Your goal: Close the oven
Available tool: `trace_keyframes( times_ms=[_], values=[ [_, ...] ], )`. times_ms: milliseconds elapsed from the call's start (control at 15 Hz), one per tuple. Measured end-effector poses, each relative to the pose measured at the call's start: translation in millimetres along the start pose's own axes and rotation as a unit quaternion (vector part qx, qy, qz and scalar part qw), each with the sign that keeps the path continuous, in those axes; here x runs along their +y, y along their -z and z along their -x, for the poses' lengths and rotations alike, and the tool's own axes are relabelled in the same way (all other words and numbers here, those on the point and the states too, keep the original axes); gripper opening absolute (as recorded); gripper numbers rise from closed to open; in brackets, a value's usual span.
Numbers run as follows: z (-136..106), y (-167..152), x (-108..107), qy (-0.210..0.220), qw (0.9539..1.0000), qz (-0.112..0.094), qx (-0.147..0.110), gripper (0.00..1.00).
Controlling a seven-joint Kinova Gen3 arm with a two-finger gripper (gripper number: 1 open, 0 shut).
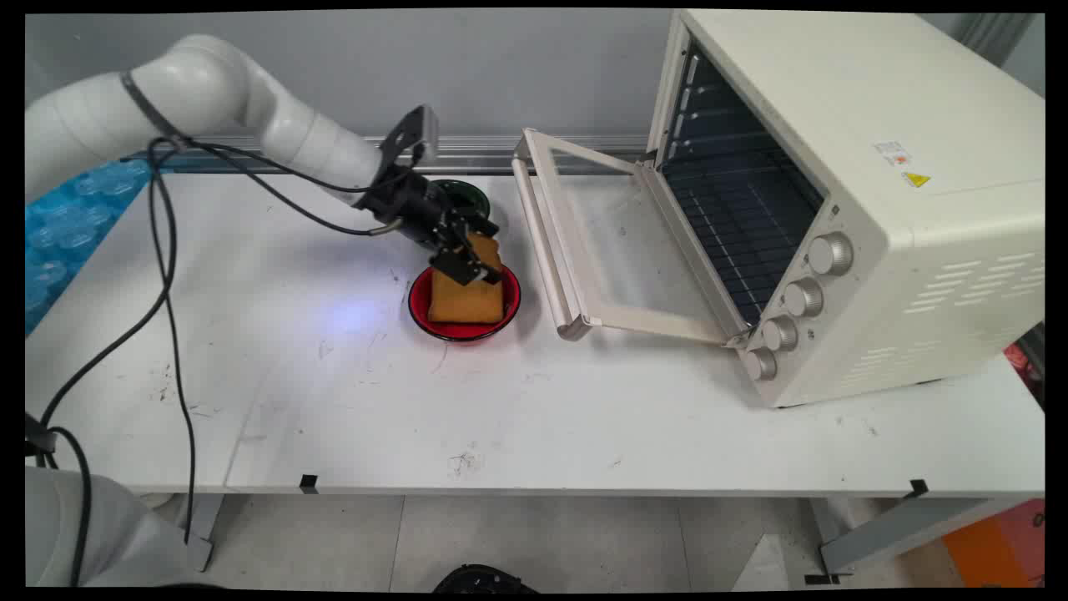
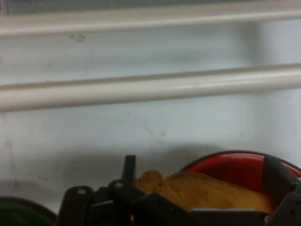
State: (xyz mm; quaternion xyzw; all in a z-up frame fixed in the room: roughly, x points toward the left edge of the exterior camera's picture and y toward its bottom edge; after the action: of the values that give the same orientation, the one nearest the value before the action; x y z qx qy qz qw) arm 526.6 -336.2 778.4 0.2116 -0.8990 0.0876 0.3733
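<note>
A golden-brown slice of toast (image 1: 465, 300) lies in a red plate (image 1: 417, 310) at the middle of the white table. My black gripper (image 1: 478, 260) reaches down onto the slice's far edge, which is tipped up off the plate. In the hand view the toast (image 2: 207, 190) sits between the two black fingers (image 2: 129, 167), with the red plate (image 2: 235, 170) behind it. The gripper is shut on the toast.
A dark green bowl (image 1: 464, 195) stands just behind the gripper. To the right, a cream toaster oven (image 1: 843, 192) has its glass door (image 1: 584, 242) folded down onto the table, the handle (image 2: 150, 89) close to the plate. Blue bubble wrap (image 1: 67, 221) lies far left.
</note>
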Motion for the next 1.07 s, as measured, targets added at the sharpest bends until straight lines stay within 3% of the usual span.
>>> trace_keyframes(
  times_ms=[200, 267, 1067],
  values=[
    [-3, -19, -8, 0.004, 1.0, -0.002, 0.004, 1.0],
    [-3, -25, -10, 0.005, 1.0, -0.003, 0.004, 0.0],
    [-9, -77, -25, 0.023, 0.9997, -0.01, 0.008, 0.0]
  ],
)
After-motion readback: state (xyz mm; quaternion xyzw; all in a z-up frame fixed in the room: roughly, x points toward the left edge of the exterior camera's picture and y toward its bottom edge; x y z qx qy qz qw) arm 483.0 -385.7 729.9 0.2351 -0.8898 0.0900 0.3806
